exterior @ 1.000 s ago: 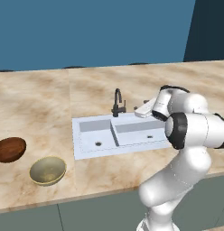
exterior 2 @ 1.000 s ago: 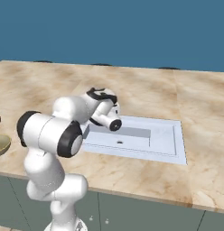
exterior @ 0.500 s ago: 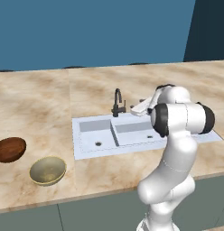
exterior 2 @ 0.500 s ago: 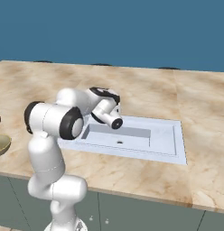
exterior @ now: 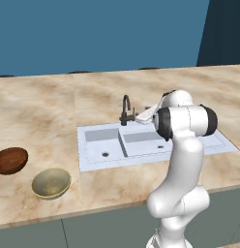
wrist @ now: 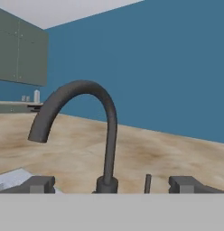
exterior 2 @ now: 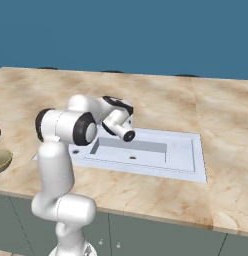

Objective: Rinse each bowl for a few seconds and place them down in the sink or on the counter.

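Note:
My gripper (wrist: 111,185) is open, and its two dark fingertips (wrist: 39,184) stand wide apart with nothing between them. It hovers over the back rim of the white sink (exterior: 95,162), pointing at the dark curved faucet (wrist: 108,131) close ahead. In the left base view the gripper (exterior: 140,116) sits just right of the faucet (exterior: 126,110). The reddish-brown bowl (exterior: 10,161) and the olive-gold bowl (exterior: 51,183) rest upright on the counter (exterior: 44,111), far left of the sink and well away from the hand. The gold bowl (exterior 2: 1,160) also shows at the left edge of the right base view.
A small dark lever (wrist: 147,182) stands right of the faucet base. The sink (exterior 2: 196,160) has two basins with round drains. Beige counter (exterior 2: 221,115) stretches wide on both sides, against a blue wall. My own arm rises at the counter's front edge.
The arm's elbow has swung round and the arm stands more upright. The hand has edged slightly toward the faucet. The jaws have stayed open and the bowls have not moved.

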You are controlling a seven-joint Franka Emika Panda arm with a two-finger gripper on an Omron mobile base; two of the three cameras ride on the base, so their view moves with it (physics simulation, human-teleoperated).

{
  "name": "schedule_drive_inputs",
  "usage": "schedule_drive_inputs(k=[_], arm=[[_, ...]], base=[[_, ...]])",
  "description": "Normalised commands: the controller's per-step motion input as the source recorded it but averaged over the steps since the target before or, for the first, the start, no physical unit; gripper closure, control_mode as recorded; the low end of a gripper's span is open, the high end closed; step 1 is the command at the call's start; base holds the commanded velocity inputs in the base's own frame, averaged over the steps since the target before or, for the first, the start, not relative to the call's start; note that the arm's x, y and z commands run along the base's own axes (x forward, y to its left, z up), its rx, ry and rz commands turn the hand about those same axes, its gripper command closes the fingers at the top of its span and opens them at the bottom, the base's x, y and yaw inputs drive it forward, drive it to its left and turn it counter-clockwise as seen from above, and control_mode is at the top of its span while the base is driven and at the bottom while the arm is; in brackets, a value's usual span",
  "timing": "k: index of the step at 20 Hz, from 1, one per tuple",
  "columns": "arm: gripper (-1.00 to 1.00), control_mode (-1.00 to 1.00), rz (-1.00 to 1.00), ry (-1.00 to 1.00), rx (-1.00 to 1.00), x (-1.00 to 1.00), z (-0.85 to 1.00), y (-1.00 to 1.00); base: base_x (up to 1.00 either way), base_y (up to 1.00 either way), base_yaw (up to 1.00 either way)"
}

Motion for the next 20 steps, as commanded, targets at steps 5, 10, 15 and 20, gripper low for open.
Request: schedule_drive_inputs(k=[5, 10, 15, 20], arm=[[-1.0, -1.0, 0.0, -0.02, 0.0, 0.49, -0.17, 0.0], [-1.0, -1.0, 0.0, 0.0, 0.0, 0.45, -0.22, 0.0], [-1.0, -1.0, -0.01, 0.0, 0.0, 0.45, -0.16, 0.0], [-1.0, -1.0, -0.01, 0.0, 0.0, 0.46, -0.13, 0.0]], base=[[0.0, 0.0, 0.0], [0.0, 0.0, 0.0], [0.0, 0.0, 0.0], [0.0, 0.0, 0.0]])
